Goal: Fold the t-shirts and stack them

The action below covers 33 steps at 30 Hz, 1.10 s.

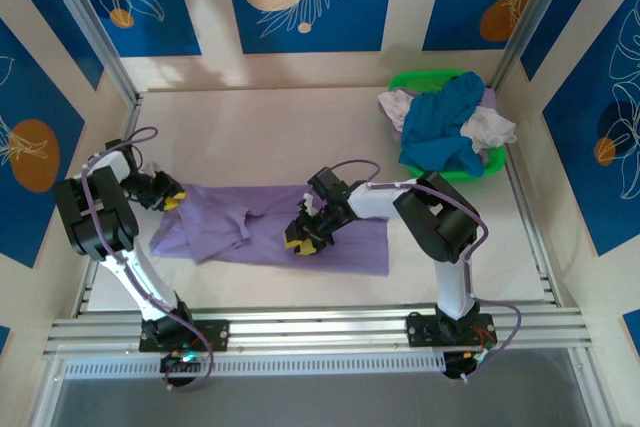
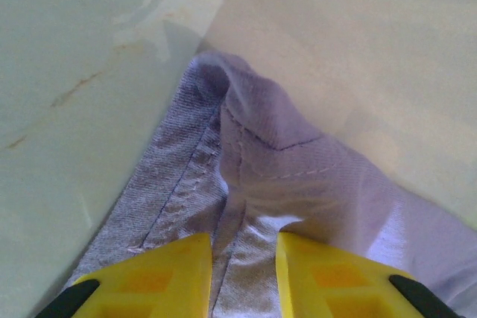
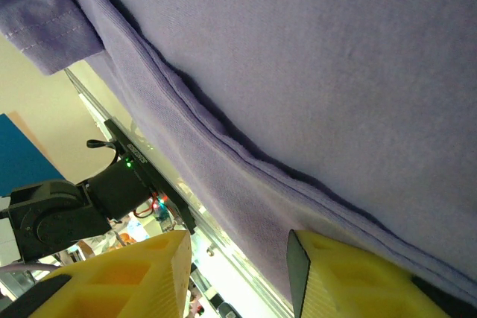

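Observation:
A lavender-purple t-shirt (image 1: 350, 245) lies spread across the middle of the table, its left part rumpled. My left gripper (image 1: 170, 199) sits at the shirt's left edge. In the left wrist view a stitched hem of the lavender shirt (image 2: 283, 161) bunches up into a ridge between the yellow fingers, and the left gripper (image 2: 244, 262) is part open around it. My right gripper (image 1: 303, 235) is over the shirt's middle, near its front edge. In the right wrist view the right gripper (image 3: 238, 262) stands open, with the folded edge of the lavender cloth (image 3: 313, 72) running by its right finger.
A green basket (image 1: 420, 77) stands at the back right corner, holding a teal-blue t-shirt (image 1: 445, 122) and white t-shirts (image 1: 492, 128). Metal rails run along the table's front edge (image 1: 320, 327). Bare table lies behind the lavender shirt.

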Motion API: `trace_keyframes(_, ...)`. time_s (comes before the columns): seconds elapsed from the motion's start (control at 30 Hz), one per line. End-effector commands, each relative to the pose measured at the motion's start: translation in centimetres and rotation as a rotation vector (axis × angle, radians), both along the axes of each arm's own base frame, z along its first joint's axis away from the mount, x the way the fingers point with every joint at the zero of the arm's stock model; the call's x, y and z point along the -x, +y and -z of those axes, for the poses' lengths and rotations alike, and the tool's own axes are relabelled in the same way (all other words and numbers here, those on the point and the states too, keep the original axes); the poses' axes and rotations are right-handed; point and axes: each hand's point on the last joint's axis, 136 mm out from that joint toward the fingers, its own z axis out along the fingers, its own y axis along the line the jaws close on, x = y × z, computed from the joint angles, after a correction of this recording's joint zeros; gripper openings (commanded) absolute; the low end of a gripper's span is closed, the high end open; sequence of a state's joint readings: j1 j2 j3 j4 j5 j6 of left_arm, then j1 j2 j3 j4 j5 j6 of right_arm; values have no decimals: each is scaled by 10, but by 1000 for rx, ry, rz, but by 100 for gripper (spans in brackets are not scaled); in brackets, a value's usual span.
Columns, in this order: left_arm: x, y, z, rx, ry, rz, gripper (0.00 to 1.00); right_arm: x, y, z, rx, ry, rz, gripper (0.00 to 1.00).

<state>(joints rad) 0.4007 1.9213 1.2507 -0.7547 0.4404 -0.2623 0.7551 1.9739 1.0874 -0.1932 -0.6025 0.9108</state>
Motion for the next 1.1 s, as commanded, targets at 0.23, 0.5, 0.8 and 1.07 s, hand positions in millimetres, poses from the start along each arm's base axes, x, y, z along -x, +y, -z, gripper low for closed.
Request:
trace_keyframes(0.23,8,-6,8,-18,32,42,28,15,-20,44,150,58,11,41)
trace_keyframes(0.5,-7,-13,-4,45,-26,2,14,15,-21,44,151,56,11,41)
trace_keyframes(0.8,-12,-2,-18,-22,-46,-5,0,15,-21,43,149,56,11,41)
trace_keyframes(1.07,-16,20,-31,-146,-67,-17,22,15,-21,42,145,56,12,41)
